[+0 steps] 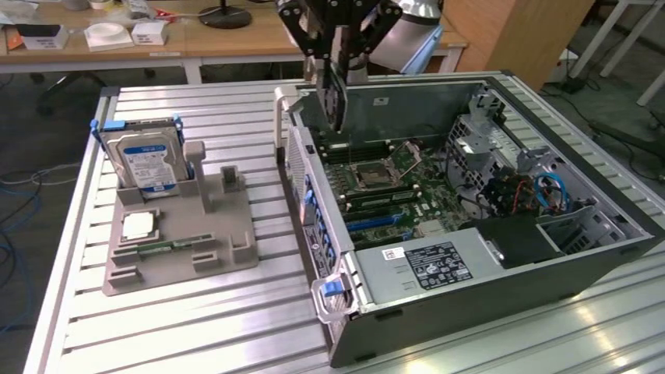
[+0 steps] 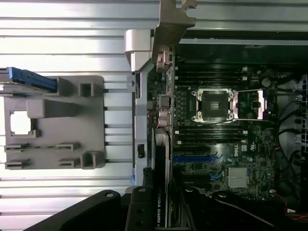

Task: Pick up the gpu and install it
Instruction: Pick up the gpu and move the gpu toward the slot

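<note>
One gpu [image 1: 339,97] clamped upright in gripper [image 1: 338,45], hanging above motherboard [image 1: 406,187] just inside rear wall of open computer case [image 1: 582,261]

Ribbed bare metal for the table [image 1: 198,335], satin, with pale glare toward five o'clock in the exterior view. Matt grey plastic, a little rough, for the holder [image 1: 187,249] at nine o'clock from the computer case [image 1: 499,273]. On the hard drive [image 1: 146,160] standing in it, silvery metal under a glossy blue-and-white label. Dark matt painted sheet metal for the case walls, brighter bare metal inside. Glossy blue plastic on the latch [image 1: 330,287] at the case's eight o'clock corner. Green lacquered board for the motherboard [image 1: 406,195]. On the gpu [image 2: 161,149], black plastic, with a dull bare metal bracket [image 2: 171,29]. Matt black finish on the gripper [image 2: 161,204]. Smooth light wood on the desk [image 1: 239,39] at twelve o'clock.
</note>
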Controlling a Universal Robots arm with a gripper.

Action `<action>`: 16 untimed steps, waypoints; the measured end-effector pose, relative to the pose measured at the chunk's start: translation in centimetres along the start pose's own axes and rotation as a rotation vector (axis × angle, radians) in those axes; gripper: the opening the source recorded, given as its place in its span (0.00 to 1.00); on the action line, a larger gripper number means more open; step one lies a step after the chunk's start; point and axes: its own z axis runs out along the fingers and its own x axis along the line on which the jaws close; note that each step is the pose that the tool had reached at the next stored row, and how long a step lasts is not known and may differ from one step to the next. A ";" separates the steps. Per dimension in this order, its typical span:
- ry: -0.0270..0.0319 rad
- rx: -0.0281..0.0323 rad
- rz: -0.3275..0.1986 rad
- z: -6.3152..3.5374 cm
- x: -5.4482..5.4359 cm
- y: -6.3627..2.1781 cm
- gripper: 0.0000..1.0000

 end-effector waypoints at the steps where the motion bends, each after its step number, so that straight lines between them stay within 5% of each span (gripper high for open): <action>1: 0.0002 0.0000 0.000 0.00 -0.5 0.00 0.26; 16: 0.0003 -0.0001 0.000 0.13 -7.3 0.03 0.26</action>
